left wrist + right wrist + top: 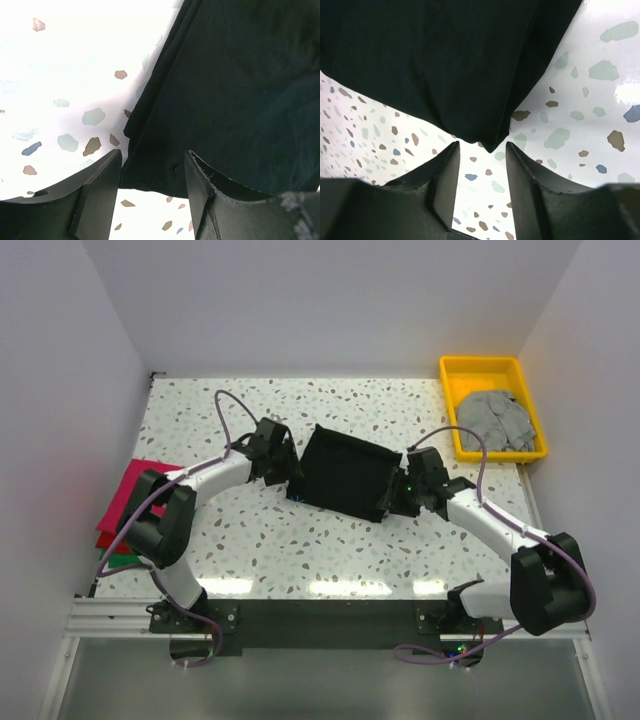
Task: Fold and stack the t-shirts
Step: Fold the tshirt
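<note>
The black t-shirt [345, 478] lies folded into a rectangle in the middle of the table. My left gripper [289, 483] is open at its left near corner; in the left wrist view the black cloth [235, 90] lies just ahead of the open fingers [200, 185]. My right gripper [396, 502] is open at the shirt's right near corner; the corner tip [490, 142] points between its fingers [445, 175] without being held. A grey t-shirt [495, 418] lies crumpled in the yellow tray. Magenta [130, 490], red [108, 536] and green [122, 560] shirts are stacked at the left edge.
The yellow plastic tray [478, 367] stands at the back right corner. White walls close in the table on the left, back and right. The stack of folded shirts hangs partly over the table's left edge.
</note>
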Controlling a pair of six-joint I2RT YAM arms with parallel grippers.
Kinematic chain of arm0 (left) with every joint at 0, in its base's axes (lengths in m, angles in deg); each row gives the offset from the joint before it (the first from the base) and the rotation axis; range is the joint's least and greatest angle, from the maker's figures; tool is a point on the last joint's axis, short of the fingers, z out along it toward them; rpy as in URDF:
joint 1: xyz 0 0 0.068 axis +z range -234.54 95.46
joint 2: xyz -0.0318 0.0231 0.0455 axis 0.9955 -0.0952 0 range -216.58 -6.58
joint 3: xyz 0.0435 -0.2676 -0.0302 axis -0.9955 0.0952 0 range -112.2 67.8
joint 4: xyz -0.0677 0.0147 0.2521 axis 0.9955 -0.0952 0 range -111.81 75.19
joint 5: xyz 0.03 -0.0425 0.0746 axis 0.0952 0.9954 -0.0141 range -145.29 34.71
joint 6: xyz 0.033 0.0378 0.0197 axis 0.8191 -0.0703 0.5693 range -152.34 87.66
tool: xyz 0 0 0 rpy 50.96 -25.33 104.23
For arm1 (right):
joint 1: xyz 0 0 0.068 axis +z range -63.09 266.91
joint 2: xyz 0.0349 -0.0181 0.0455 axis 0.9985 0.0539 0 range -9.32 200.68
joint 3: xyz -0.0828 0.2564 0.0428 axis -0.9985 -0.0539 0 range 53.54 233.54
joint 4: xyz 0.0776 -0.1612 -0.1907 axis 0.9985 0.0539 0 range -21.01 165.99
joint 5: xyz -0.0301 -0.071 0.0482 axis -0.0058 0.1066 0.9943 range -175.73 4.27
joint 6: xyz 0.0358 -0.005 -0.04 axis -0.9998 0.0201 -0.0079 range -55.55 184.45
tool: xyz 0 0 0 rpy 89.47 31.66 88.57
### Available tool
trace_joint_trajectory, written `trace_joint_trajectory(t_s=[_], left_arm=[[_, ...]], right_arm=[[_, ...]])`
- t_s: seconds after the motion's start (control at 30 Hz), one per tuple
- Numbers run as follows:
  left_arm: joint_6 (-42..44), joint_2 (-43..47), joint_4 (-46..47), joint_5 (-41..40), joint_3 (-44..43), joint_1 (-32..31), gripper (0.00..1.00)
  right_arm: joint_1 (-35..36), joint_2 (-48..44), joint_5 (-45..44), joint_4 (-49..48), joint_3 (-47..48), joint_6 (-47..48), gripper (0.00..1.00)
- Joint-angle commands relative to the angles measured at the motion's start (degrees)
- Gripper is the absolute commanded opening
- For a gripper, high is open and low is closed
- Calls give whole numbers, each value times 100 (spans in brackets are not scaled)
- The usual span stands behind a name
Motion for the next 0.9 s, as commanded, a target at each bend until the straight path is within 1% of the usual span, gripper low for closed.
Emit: trace_joint_trajectory(t_s=[0.0,0.13,0.27,0.33,0.37,0.43,0.47,0.53,0.57,0.63,0.67,0.73,0.77,0.87], left_arm=[[200,83,163,-131,14,13,57],[235,-101,303,-61,49,13,55],[226,-181,497,27,163,13,48],[226,-251,558,88,224,13,47],[218,-277,593,167,251,13,43],[200,-295,698,220,339,13,42],[183,-295,734,255,365,13,39],[182,-287,821,299,427,13,34],[174,-269,822,317,436,13,29],[174,-251,831,326,462,13,21],[174,-251,805,317,453,13,13],[165,-208,700,274,471,13,2],[147,-181,647,221,471,13,0],[138,-14,471,72,532,13,0]], right_arm=[[83,-1,-155,-354,-123,-157,44],[127,148,-155,-460,-150,-184,41],[118,236,-129,-591,-220,-210,38],[118,245,-85,-706,-290,-254,36],[118,271,-67,-723,-316,-271,33],[127,280,-41,-785,-352,-280,31],[127,306,-32,-802,-352,-280,25],[118,324,-15,-829,-378,-272,19],[118,315,-23,-820,-369,-254,14],[118,298,-102,-706,-335,-202,10],[118,280,-111,-645,-326,-140,6],[127,184,-207,-434,-256,-70,3],[127,140,-251,-346,-238,18,1],[109,-36,-374,-39,-150,220,0]])
